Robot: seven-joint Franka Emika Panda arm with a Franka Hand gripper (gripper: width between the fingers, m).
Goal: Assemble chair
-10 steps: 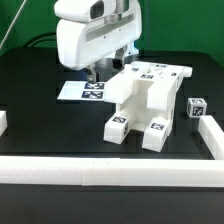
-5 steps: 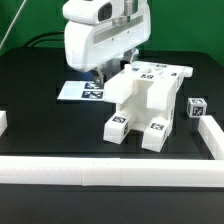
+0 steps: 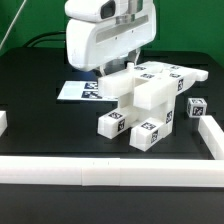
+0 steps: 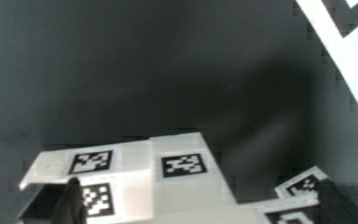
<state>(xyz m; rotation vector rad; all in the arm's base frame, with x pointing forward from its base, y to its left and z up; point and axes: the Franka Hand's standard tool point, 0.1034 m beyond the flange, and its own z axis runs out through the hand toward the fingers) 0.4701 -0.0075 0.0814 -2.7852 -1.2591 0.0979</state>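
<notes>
1. A white border rail [image 3: 110,172] runs along the bottom of the frame on the black table [image 3: 40,135].
2. The partly built chair [image 3: 150,98] stands centre-right, slanted, with its tagged feet toward the rail.
3. A loose tagged block [image 3: 196,108] sits near it at the right, apart.
4. The marker board [image 3: 75,90] lies flat at centre-left.
5. The gripper [image 3: 106,71] hangs at the chair's far end with its jaws spread wide, seemingly clamping nothing; whether a finger touches the chair is unclear.
</notes>
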